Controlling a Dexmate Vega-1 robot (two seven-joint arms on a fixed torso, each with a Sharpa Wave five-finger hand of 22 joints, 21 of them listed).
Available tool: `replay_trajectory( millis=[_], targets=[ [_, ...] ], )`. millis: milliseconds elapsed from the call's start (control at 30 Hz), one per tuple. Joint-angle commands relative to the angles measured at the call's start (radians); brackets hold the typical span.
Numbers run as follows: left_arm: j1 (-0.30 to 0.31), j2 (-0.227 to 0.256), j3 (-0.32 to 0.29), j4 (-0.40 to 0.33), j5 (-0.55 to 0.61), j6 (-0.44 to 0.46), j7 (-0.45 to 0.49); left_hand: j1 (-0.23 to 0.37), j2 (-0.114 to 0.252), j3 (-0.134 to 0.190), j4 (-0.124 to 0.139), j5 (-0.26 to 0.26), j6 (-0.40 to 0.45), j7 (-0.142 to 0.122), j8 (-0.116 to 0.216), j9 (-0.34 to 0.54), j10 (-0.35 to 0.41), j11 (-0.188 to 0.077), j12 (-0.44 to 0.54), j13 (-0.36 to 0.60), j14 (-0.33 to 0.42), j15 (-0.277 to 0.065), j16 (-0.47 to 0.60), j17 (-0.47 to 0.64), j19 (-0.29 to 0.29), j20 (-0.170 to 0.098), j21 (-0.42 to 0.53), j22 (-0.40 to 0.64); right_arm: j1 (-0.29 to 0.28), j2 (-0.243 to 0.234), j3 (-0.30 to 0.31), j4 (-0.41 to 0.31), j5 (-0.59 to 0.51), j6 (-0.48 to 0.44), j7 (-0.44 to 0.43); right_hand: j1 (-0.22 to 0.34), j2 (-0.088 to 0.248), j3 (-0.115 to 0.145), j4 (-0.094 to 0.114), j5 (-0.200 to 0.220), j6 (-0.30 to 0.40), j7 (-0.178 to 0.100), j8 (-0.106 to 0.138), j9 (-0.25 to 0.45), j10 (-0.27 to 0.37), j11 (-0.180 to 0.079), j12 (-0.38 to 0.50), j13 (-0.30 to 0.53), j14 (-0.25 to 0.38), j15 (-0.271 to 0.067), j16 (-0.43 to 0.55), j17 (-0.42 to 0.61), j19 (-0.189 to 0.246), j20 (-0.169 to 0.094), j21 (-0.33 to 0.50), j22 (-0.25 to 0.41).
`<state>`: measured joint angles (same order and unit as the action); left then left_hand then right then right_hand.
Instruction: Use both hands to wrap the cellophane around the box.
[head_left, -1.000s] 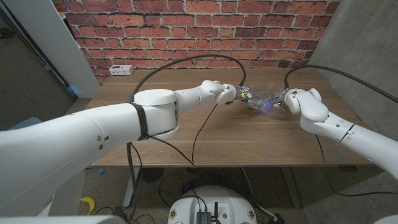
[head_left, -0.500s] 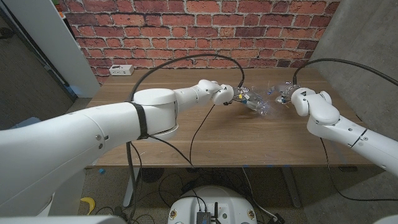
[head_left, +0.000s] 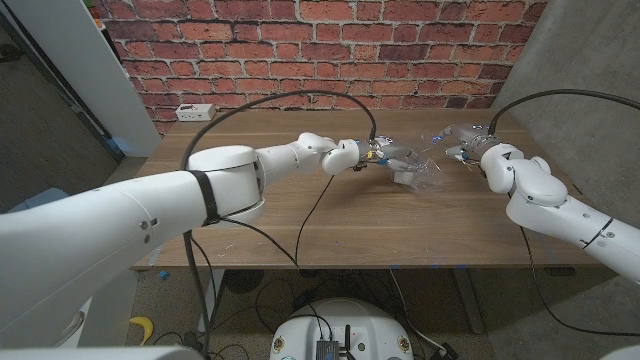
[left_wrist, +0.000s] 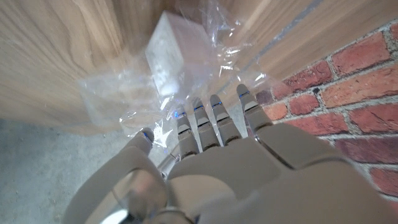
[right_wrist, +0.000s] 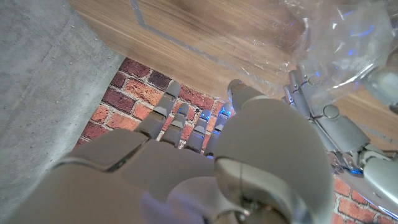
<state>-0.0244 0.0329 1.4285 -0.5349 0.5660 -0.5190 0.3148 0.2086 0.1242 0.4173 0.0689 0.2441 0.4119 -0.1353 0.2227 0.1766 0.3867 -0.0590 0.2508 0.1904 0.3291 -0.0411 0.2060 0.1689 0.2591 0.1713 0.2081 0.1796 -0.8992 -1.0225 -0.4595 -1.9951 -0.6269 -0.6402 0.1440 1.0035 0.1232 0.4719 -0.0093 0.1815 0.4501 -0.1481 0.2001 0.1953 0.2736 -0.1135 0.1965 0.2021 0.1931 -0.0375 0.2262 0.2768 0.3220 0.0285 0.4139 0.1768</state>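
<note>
The small white box (head_left: 407, 172) hung above the wooden table (head_left: 330, 225) between the two hands, just beyond the left hand's (head_left: 372, 154) fingertips and farther from the right hand (head_left: 462, 143), so the left hand was the nearer one. The clear cellophane (head_left: 425, 168) lay crumpled over and around the box, trailing from the left hand towards the right.

In the left wrist view, the fingers (left_wrist: 214, 121) reached out straight with the film's edge against their tips; whether they pinched it I could not tell. The right hand's fingers (right_wrist: 186, 127) were loosely extended, and a fold of film hung beside its thumb; a grasp could not be confirmed either.

The box looked matte, rigid and blocky, its long axis slanting away from the left palm. The cellophane was glossy, thin and wrinkled.
</note>
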Motion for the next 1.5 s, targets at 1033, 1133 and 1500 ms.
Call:
replay_trajectory(
  millis=[1033, 1133, 1500],
  targets=[
    [0.505, 0.420, -0.653, -0.775, -0.323, 0.236, -0.041, 0.052, -0.014, 0.036, -0.065, -0.027, -0.067, 0.017, -0.044, 0.004, -0.050, 0.028, -0.036, 0.008, 0.005, 0.021, -0.019, 0.007, 0.025, 0.005, 0.014, 0.012, -0.266, 0.163, 0.310, 0.002, 0.577, 0.339, -0.568, -0.070, 0.024, -0.014, 0.014, -0.002, 0.022, 0.031, 0.000, 0.000, 0.015, 0.036, 0.009, 0.004, 0.015, -0.075, 0.013, 0.001, 0.005, 0.019, -0.013, 0.002],
    [0.535, 0.432, -0.688, -0.784, -0.374, 0.212, -0.052, 0.053, -0.012, 0.038, -0.066, -0.030, -0.074, 0.022, -0.045, 0.004, -0.055, 0.033, -0.038, 0.009, 0.004, 0.022, -0.019, 0.007, 0.033, -0.007, 0.017, 0.013, -0.279, 0.191, 0.321, 0.006, 0.618, 0.383, -0.583, -0.076, 0.025, -0.018, 0.015, -0.003, 0.021, 0.035, -0.001, 0.000, 0.018, 0.042, 0.009, 0.004, 0.017, -0.071, 0.015, 0.002, 0.004, 0.021, -0.014, 0.002],
    [0.651, 0.504, -0.815, -0.828, -0.579, 0.111, -0.144, 0.053, -0.004, 0.047, -0.070, -0.037, -0.091, 0.035, -0.046, 0.004, -0.073, 0.051, -0.045, 0.009, -0.018, 0.032, -0.026, 0.008, 0.035, -0.022, 0.018, 0.014, -0.363, 0.314, 0.357, -0.019, 0.735, 0.539, -0.666, -0.097, 0.010, -0.034, 0.004, -0.006, 0.017, 0.066, -0.004, 0.000, 0.028, 0.084, 0.013, 0.005, 0.030, -0.046, 0.020, -0.003, 0.008, 0.039, -0.019, 0.002]
  ],
)
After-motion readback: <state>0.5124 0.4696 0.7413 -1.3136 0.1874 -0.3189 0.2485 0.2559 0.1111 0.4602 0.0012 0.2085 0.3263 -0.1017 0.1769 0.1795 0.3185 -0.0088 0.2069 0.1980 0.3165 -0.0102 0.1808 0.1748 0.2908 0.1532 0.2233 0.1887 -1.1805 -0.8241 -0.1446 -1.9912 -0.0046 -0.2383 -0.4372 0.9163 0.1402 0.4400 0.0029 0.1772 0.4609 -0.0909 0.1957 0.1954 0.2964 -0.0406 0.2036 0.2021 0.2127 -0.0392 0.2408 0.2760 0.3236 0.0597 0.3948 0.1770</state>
